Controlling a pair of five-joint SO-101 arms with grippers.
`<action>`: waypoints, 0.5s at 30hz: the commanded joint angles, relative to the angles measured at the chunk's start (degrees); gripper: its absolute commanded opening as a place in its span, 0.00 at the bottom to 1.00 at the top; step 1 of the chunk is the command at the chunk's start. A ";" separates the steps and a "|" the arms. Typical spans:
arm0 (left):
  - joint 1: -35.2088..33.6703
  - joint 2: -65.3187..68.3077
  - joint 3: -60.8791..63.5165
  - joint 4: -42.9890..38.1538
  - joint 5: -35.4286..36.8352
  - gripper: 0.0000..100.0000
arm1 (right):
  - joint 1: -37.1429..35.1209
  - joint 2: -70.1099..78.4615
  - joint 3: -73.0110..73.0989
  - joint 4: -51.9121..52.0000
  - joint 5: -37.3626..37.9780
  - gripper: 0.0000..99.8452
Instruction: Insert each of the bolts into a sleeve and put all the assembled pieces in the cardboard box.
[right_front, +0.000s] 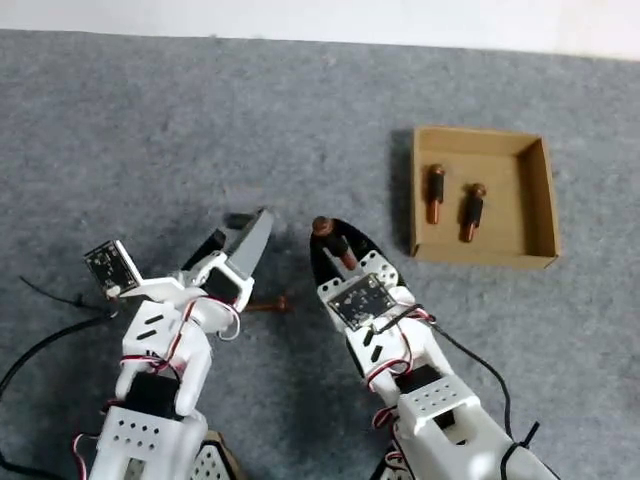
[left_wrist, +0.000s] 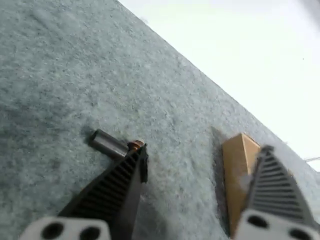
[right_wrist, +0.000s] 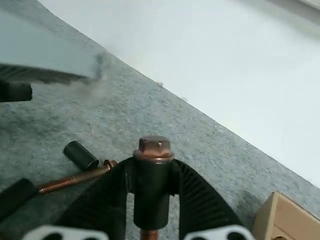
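My right gripper (right_front: 330, 240) (right_wrist: 152, 172) is shut on a dark sleeve (right_wrist: 151, 192) with a copper bolt head (right_wrist: 154, 146) sticking out of its far end, held left of the cardboard box (right_front: 540, 200). Two assembled pieces (right_front: 435, 192) (right_front: 472, 210) lie inside that box. My left gripper (right_front: 245, 228) (left_wrist: 202, 155) hovers open over the mat. A loose bolt (right_front: 268, 305) (right_wrist: 75, 177) lies between the arms. A loose sleeve (left_wrist: 107, 142) (right_wrist: 80, 155) rests by the bolt's head, just past my left black finger (left_wrist: 115, 185).
A second loose sleeve (right_wrist: 15, 197) lies near the bolt's threaded end. The grey mat (right_front: 150, 130) stretches free to the left and far side. A corner of the box (left_wrist: 240, 165) stands beyond the left gripper. White floor borders the mat's far edge.
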 joint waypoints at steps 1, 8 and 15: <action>-3.21 -0.84 -2.59 -1.32 0.26 0.18 | 0.92 -1.89 1.10 -2.24 0.44 0.00; -6.64 -0.75 1.27 -8.62 -9.23 0.02 | 9.63 -1.63 1.10 -1.89 0.35 0.00; -5.41 -0.57 2.07 -9.14 -11.43 0.01 | 23.60 -0.31 -13.85 13.67 0.18 0.00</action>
